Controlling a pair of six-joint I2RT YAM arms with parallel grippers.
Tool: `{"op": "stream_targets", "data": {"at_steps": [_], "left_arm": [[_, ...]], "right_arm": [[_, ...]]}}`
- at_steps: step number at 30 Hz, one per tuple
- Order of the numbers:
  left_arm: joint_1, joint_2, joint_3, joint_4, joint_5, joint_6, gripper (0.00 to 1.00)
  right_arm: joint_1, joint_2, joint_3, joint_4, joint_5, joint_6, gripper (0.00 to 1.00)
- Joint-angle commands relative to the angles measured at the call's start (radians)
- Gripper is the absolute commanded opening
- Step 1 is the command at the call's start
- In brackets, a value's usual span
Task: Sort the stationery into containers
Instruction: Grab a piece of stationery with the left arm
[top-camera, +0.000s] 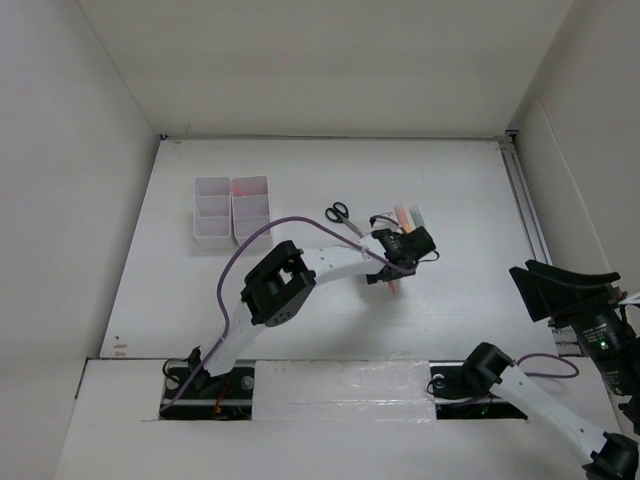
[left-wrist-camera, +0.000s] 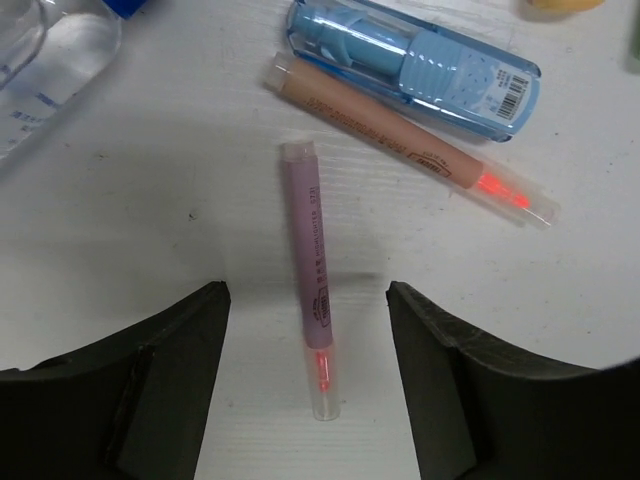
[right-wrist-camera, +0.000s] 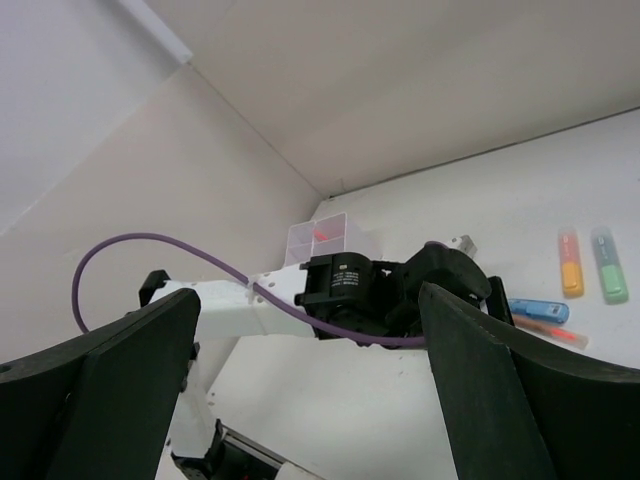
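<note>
A thin pink pen (left-wrist-camera: 312, 290) lies lengthwise on the table between the fingers of my left gripper (left-wrist-camera: 307, 300), which is open with a gap on each side of the pen. Just beyond it lie a second, tan pen with a red tip (left-wrist-camera: 400, 142), a blue marker (left-wrist-camera: 415, 65), the clear bottle (left-wrist-camera: 40, 60) and the end of an orange marker. From above, the left gripper (top-camera: 398, 260) is at mid table, right of the scissors (top-camera: 338, 212). The white organizer (top-camera: 232, 210) stands at the back left. My right gripper (right-wrist-camera: 308, 300) is open and holds nothing.
An orange marker (right-wrist-camera: 569, 265) and a green marker (right-wrist-camera: 608, 265) lie side by side beyond the left arm. The right gripper (top-camera: 535, 290) hangs raised at the table's right edge. White walls enclose the table on three sides. A purple cable (top-camera: 245, 250) loops over the left arm.
</note>
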Motion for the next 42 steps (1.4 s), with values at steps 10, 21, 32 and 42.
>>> {"op": "stream_targets", "data": {"at_steps": [10, 21, 32, 42], "left_arm": [[0.012, 0.086, 0.027, -0.181, -0.044, -0.051, 0.48], [0.03, 0.132, -0.003, -0.148, 0.019, -0.017, 0.04], [0.021, -0.142, -0.261, 0.16, 0.074, 0.183, 0.0], [0.067, -0.56, -0.29, 0.278, -0.124, 0.472, 0.0]], "right_arm": [[0.008, -0.056, 0.044, 0.007, -0.014, -0.005, 0.96], [0.008, -0.047, 0.035, 0.036, -0.046, -0.014, 0.95], [0.008, -0.015, 0.044, 0.045, -0.065, -0.025, 0.95], [0.008, 0.043, 0.034, 0.085, -0.046, -0.034, 0.95]]}}
